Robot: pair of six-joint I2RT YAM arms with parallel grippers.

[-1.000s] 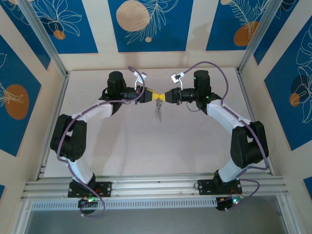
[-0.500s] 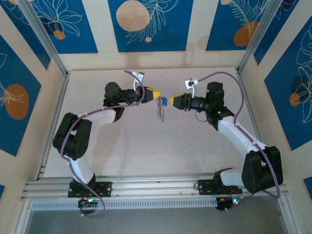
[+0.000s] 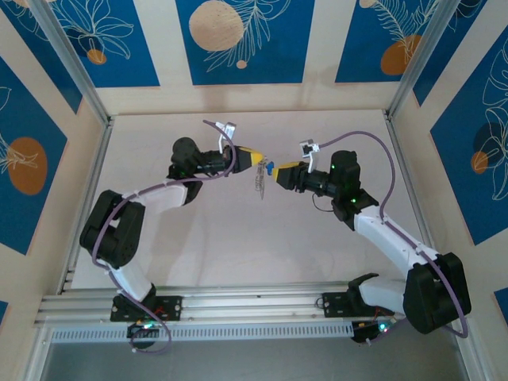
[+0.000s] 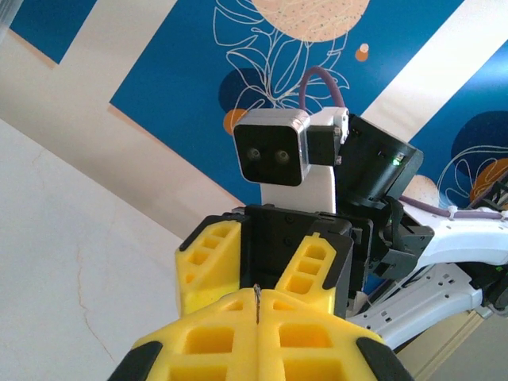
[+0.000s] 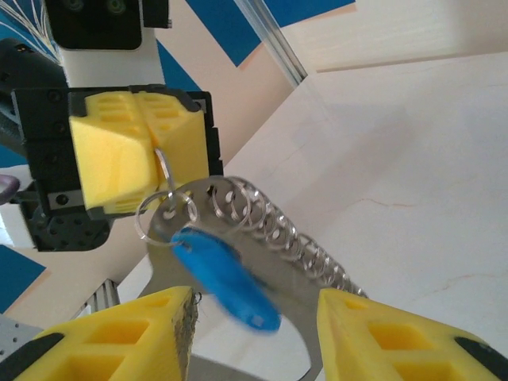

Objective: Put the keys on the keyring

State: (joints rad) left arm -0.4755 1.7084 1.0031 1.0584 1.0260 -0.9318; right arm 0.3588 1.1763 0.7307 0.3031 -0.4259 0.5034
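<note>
Right wrist view: the head of the key [image 5: 226,278] is blurred, and its blade cannot be made out. The lower part of the keyring [image 5: 282,266] and both right jaws are cut off by the bottom edge. Left wrist view: the left jaws hide all of the keyring but a thin edge. Top view: whether the key sits on the keyring is too small to tell.

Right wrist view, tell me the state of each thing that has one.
left gripper: fingers shut on the keyring
right gripper: open, fingers apart, one each side of the key
keyring: in the air, hanging from the left fingers
key: blurred, between the right fingers; threaded or not, cannot tell
</note>
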